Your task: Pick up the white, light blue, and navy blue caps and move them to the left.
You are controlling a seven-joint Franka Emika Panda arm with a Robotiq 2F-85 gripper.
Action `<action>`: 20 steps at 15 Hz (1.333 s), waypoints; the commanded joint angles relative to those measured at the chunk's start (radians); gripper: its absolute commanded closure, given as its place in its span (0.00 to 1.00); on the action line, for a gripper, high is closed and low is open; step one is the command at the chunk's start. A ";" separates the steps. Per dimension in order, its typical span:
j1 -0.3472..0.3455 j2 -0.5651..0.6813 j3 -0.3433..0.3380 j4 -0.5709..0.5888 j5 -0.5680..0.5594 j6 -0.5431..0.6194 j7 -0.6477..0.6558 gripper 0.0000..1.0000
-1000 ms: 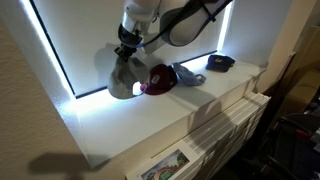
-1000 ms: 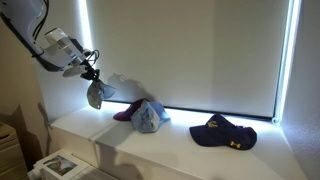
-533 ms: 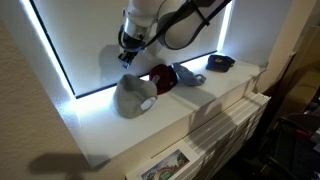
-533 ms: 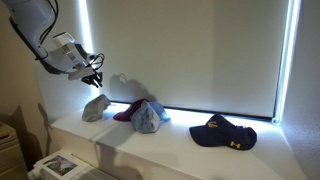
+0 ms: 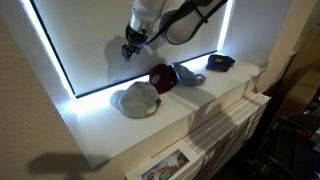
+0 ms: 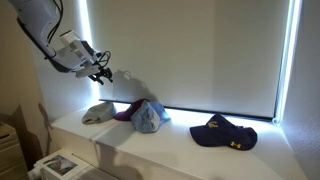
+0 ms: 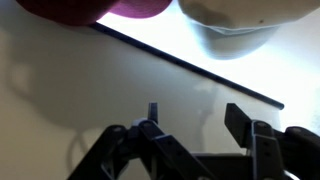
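The white cap (image 5: pixel 137 99) (image 6: pixel 98 112) lies on the white ledge, at the end of the row of caps; in the wrist view its pale edge (image 7: pixel 235 25) shows at the top. The light blue cap (image 5: pixel 186 74) (image 6: pixel 148 117) rests against a maroon cap (image 5: pixel 160 77) (image 6: pixel 124 113) in the middle. Further along sits the navy blue cap (image 5: pixel 221 62) (image 6: pixel 222 132). My gripper (image 5: pixel 128 52) (image 6: pixel 103 74) (image 7: pixel 195 120) hangs above the white cap, apart from it. It is open, with nothing between the fingers.
The ledge (image 5: pixel 190 105) (image 6: pixel 180 155) runs below a lit window blind (image 6: pixel 190 50). Its front edge drops off to slatted panels (image 5: pixel 235 120). A printed sheet (image 5: pixel 160 165) (image 6: pixel 55 162) lies lower down by the ledge's end.
The gripper held the white cap in the air a second ago. It has opened, the cap has dropped onto the ledge, and the gripper has moved a little sideways.
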 commanded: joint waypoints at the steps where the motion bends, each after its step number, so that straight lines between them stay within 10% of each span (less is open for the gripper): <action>1: -0.039 -0.089 -0.108 -0.114 -0.021 0.053 0.143 0.02; 10: -0.039 -0.259 -0.498 -0.459 -0.185 0.122 0.632 0.00; 15: -0.051 -0.229 -0.524 -0.431 -0.171 0.134 0.647 0.00; 20: -0.120 -0.208 -0.706 -0.506 -0.200 0.303 0.875 0.00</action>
